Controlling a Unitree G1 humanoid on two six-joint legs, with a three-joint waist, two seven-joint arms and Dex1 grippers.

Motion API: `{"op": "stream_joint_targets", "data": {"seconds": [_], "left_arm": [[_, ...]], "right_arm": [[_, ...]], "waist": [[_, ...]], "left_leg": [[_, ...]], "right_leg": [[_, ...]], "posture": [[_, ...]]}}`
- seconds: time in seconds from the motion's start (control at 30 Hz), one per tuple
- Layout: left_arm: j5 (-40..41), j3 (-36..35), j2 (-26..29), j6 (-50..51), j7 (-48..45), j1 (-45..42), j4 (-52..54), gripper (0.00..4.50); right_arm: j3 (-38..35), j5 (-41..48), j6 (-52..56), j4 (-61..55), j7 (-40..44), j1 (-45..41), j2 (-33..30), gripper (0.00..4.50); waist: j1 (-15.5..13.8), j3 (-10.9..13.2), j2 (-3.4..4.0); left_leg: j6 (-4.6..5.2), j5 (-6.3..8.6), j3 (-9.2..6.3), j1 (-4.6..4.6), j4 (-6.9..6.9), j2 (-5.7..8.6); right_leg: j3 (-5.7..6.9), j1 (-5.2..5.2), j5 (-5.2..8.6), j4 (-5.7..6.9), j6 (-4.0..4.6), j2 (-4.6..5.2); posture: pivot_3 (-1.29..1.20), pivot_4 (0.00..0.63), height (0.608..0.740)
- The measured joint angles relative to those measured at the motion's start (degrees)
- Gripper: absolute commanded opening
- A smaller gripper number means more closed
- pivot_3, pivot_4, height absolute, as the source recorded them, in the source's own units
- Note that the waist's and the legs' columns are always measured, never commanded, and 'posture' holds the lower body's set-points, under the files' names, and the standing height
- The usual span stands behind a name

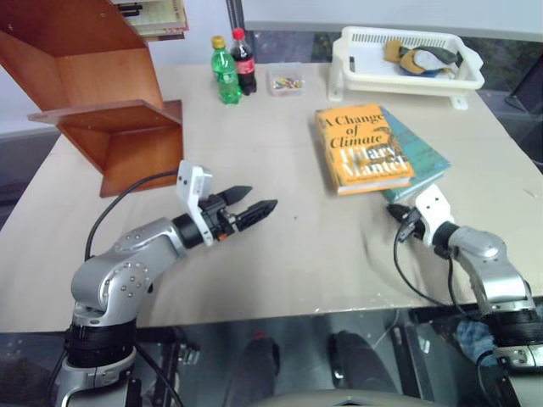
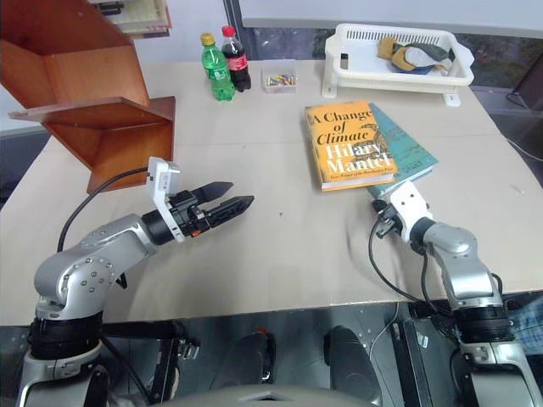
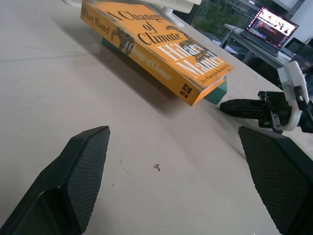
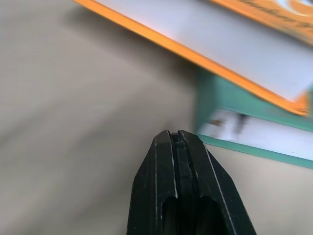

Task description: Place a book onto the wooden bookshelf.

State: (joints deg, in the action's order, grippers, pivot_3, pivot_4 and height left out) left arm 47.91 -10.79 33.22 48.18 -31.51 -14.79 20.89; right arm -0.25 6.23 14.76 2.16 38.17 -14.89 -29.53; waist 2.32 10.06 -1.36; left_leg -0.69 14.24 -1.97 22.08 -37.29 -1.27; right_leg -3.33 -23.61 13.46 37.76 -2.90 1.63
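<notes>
The orange-yellow book point(image 1: 363, 148) lies flat on the table, right of centre, on top of a thinner teal book point(image 1: 424, 157). The wooden bookshelf point(image 1: 93, 93) stands at the table's far left. My left gripper point(image 1: 263, 198) hovers open over the middle of the table, pointing toward the book, with nothing between its pads point(image 3: 88, 161). My right gripper point(image 1: 394, 210) is shut and empty. It sits low, just off the near corner of the two books, and its closed tip point(image 4: 174, 133) points at the teal book's point(image 4: 254, 122) edge under the orange book point(image 4: 205, 29).
A white basket point(image 1: 462, 80) with cloth items stands at the far right. A green bottle point(image 1: 225, 75), a cola bottle point(image 1: 244, 64) and a small clear box point(image 1: 286, 82) stand at the back centre. The table's front edge runs close below both arms.
</notes>
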Motion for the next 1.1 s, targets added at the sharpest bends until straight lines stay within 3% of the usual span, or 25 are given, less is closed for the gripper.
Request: {"op": "stream_joint_targets", "data": {"seconds": [0.4, 0.63, 0.8, 0.9, 0.93, 0.97, 1.03, 1.1], "left_arm": [[-0.63, 0.00, 0.97, -0.01, -1.30, -0.23, -0.18, 4.50], [-0.69, 0.00, 1.07, -0.01, -1.50, -0.69, -0.22, 4.50], [-1.42, 0.03, 1.06, -0.03, -1.65, -0.74, -0.36, 4.50], [-1.67, 0.03, 1.00, -0.04, -1.77, -0.74, -0.37, 4.50], [-1.70, 0.03, 0.97, -0.05, -1.77, -0.74, -0.37, 4.50], [-1.75, 0.04, 0.91, -0.06, -1.77, -0.74, -0.37, 4.50], [-1.80, 0.05, 0.86, -0.11, -1.77, -0.74, -0.37, 4.50], [-1.86, 0.07, 0.84, -0.18, -1.77, -0.73, -0.37, 4.50]], "right_arm": [[1.20, 0.27, 2.69, -3.49, -3.43, 1.44, 1.72, 0.05], [-0.61, 1.57, 6.80, -5.70, -4.86, 2.75, 1.72, 2.50], [-0.90, 1.57, 8.11, -6.61, -7.30, 3.19, 2.38, 2.50], [-2.13, 1.48, 8.85, -6.33, -9.10, 3.14, 2.43, 1.68], [-2.52, 1.46, 8.88, -6.02, -9.54, 3.03, 2.42, 1.07], [-2.81, 1.39, 8.90, -5.21, -9.95, 2.42, 2.33, 0.89], [-2.76, 1.18, 8.68, -4.20, -9.87, 1.41, 2.32, 0.12], [-2.69, 0.77, 8.46, -2.80, -9.78, 0.21, 2.25, 0.02]], "waist": [[-0.12, 0.00, 0.00], [-0.05, 0.00, 0.00], [-0.06, 0.00, 0.00], [-0.10, 0.00, 0.00], [-0.14, 0.00, 0.00], [-0.12, 0.00, 0.00], [-0.02, 0.00, 0.00], [0.06, 0.00, 0.00]], "left_leg": [[0.00, 0.00, -0.02, 0.01, 0.00, 0.00], [0.00, 0.00, -0.02, 0.00, 0.00, -0.01], [0.00, 0.00, -0.01, 0.01, 0.00, 0.00], [0.00, 0.00, -0.01, 0.02, 0.00, 0.00], [0.00, 0.00, -0.01, 0.02, 0.00, 0.00], [0.00, 0.00, -0.01, 0.02, 0.00, 0.00], [0.00, 0.00, 0.00, 0.01, 0.00, 0.00], [0.00, 0.00, 0.00, 0.00, 0.00, 0.00]], "right_leg": [[0.03, 0.00, 0.00, -0.01, 0.01, 0.00], [0.02, 0.00, 0.01, 0.00, 0.00, -0.01], [0.01, 0.00, 0.01, -0.01, 0.00, -0.01], [0.01, 0.00, 0.00, -0.01, 0.00, 0.00], [0.02, 0.00, 0.00, -0.01, 0.00, 0.00], [0.02, 0.00, 0.00, -0.01, 0.00, 0.00], [0.01, 0.00, 0.01, -0.01, 0.00, -0.01], [0.00, 0.00, 0.00, -0.01, 0.00, -0.01]], "posture": [[0.00, 0.150, 0.740], [0.00, 0.150, 0.740], [0.00, 0.150, 0.740], [0.00, 0.150, 0.740], [0.00, 0.150, 0.740], [0.00, 0.150, 0.740], [0.00, 0.150, 0.740], [0.00, 0.150, 0.740]]}}
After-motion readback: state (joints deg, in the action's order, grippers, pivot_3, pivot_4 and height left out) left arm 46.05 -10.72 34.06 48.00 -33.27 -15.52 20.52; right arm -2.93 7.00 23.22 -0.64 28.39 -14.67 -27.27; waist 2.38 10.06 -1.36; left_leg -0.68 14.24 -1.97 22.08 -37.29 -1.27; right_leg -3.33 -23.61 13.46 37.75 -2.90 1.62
